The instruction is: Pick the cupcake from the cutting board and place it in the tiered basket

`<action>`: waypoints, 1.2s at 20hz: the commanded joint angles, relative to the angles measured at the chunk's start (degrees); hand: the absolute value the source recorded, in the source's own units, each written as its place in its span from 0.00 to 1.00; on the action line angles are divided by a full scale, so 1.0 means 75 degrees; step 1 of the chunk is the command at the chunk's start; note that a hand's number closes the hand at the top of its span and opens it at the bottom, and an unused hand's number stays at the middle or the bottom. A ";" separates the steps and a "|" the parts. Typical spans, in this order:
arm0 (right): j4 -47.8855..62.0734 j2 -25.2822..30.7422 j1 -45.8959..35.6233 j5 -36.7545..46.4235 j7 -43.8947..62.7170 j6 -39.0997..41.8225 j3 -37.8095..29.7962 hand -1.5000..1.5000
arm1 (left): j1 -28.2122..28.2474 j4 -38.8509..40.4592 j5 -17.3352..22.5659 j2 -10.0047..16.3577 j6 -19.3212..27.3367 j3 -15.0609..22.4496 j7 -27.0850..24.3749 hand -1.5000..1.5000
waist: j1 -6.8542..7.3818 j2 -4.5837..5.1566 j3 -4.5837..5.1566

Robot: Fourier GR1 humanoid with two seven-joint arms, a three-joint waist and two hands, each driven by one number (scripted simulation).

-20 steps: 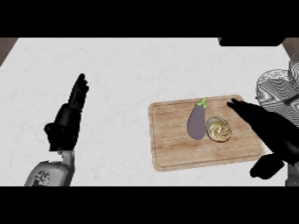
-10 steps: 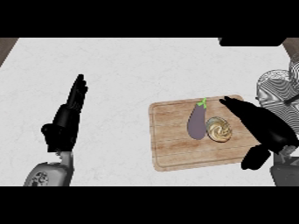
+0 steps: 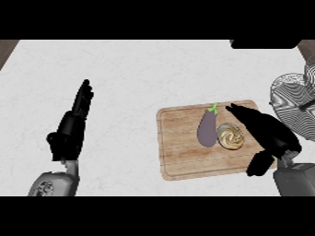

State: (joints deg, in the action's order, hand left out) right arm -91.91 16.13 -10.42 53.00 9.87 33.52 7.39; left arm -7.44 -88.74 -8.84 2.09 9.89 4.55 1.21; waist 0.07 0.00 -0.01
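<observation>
Your cupcake [image 3: 230, 137] sits on the board [image 3: 187, 159], toward its right side, touching the eggplant [image 3: 207, 130] that lies on its left. Your right hand [image 3: 269, 133] is over the board's right edge, just right of the cupcake. Its fingers run straight toward the far left and its thumb hangs by the board's near right corner, so the hand is wide and holds nothing. You can't tell whether it touches the cupcake. The basket [image 3: 303, 103] stands right of the board, beyond the hand. Your left hand [image 3: 70, 129] rests well left of the board over the counter [image 3: 140, 69], fingers straight, pointing far.
</observation>
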 commanded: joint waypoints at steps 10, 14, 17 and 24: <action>0.0360 -0.0641 0.0493 0.0614 -0.0302 -0.0866 0.0305 0.00 | -0.0222 -0.0025 -0.0115 -0.0077 -0.0023 -0.0161 0.0083 0.50 | -0.0016 -0.0003 0.0001; 0.0765 -0.0646 0.0052 0.0464 -0.0441 -0.0664 -0.0055 0.00 | -0.0286 -0.0023 -0.0133 -0.0161 -0.0039 -0.0173 0.0264 0.50 | -0.0011 -0.0002 0.0001; 0.1211 -0.0991 0.0284 0.0680 -0.0540 -0.1618 0.0069 0.00 | 0.0317 -0.0721 0.0103 0.0145 -0.0429 -0.0219 0.0399 0.50 | 0.0011 -0.0006 0.0000; 0.1816 -0.0480 0.0072 0.1320 -0.1560 -0.3051 0.0060 1.00 | -0.0299 -0.0224 -0.0024 -0.0006 -0.0220 -0.0315 0.0427 0.50 | 0.0010 0.0005 -0.0002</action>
State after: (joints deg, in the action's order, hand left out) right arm -81.74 10.10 -10.19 59.81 3.21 17.20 7.34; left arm -8.27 -89.96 -9.81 1.49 8.81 3.22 2.88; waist 0.09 -0.09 0.06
